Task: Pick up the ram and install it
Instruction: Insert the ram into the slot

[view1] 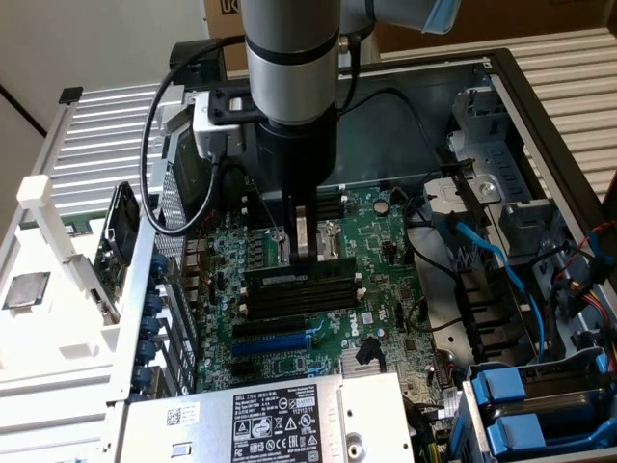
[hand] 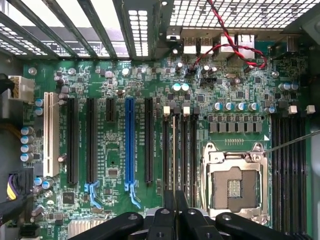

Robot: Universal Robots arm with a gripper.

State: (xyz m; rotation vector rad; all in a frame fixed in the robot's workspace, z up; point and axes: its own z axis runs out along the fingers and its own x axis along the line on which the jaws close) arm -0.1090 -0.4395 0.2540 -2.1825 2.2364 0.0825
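While low over the motherboard (hand: 112, 155), pinches the ram (hand: 175, 150) edge-on in a narrow claw (hand: 175, 197), among the slots (hand: 194, 150).

ram (hand: 174, 150) in gripper (hand: 175, 196), over memory slots (hand: 186, 155) | CPU socket (hand: 232, 187) beside slots | expansion slots (hand: 129, 145) on opposite side

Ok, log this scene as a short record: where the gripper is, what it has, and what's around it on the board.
setting: open computer case, motherboard exposed
gripper: lowered over the board, shut on the ram
ram: held edge-on, lined up along the black memory slots
seated: cannot tell
neighbour on one side: empty CPU socket
neighbour on the other side: blue expansion slot, nothing in it
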